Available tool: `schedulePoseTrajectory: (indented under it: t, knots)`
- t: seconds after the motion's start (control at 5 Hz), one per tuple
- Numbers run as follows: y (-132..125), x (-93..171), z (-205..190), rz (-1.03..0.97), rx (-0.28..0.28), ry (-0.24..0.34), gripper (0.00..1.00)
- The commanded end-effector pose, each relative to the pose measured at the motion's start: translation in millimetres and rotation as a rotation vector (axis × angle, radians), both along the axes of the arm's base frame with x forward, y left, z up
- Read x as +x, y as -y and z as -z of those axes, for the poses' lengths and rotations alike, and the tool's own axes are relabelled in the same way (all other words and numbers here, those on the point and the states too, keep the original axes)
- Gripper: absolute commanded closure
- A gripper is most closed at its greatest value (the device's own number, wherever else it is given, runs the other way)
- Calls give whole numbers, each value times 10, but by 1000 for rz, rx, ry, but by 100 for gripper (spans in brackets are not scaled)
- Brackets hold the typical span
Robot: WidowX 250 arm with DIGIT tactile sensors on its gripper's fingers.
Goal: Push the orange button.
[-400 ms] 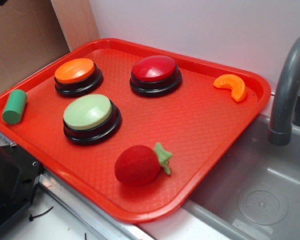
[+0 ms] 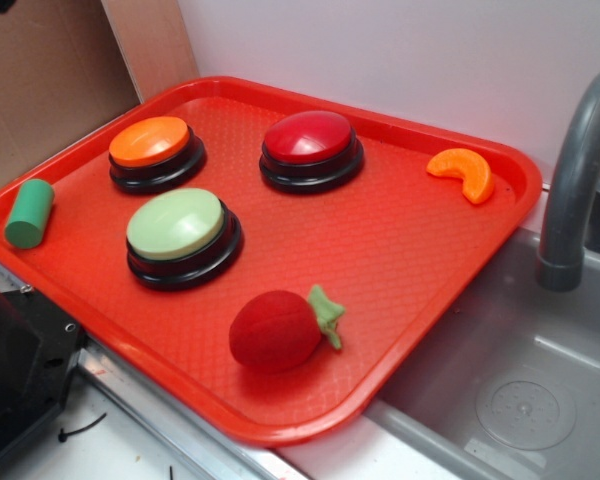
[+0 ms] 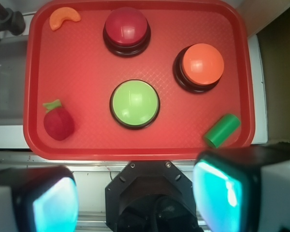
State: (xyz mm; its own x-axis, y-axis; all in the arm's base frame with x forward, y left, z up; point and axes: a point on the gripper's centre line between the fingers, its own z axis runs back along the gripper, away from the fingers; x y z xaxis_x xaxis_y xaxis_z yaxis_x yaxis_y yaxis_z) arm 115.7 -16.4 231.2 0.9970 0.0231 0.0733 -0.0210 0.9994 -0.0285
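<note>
The orange button [image 2: 150,141] [image 3: 202,63], a domed orange cap on a black ring, sits at the tray's far left corner in the exterior view and upper right in the wrist view. My gripper [image 3: 135,198] is open, high above the robot's base, short of the tray's near edge. Its two teal pads [image 3: 55,205] stand wide apart with nothing between them. The gripper does not show in the exterior view.
On the red tray [image 2: 400,260] also sit a pale green button [image 2: 176,224], a red button [image 2: 310,137], a green cylinder [image 2: 28,212], a red strawberry toy [image 2: 278,328] and an orange fruit slice [image 2: 464,171]. A grey faucet [image 2: 572,180] and sink [image 2: 520,380] lie right.
</note>
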Motion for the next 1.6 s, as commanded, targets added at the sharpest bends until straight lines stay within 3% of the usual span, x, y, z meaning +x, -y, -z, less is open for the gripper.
schedulePoseTrajectory:
  t: [0.0,0.2,0.4,0.6,0.8,1.2,1.4]
  knots:
    - [-1084,765,403,-423,58,-20,0]
    - [-1512,1043,776,-547,140,-16,0]
    - [-1641,1071,1181,-621,149,17,0]
    - [-1622,1037,1459,-590,157,83,0]
    - [-1599,1021,1613,-570,108,49,0]
    - [-1531,1109,1703,-457,124,-5,0]
    - [-1511,1119,1539,-431,106,9,0]
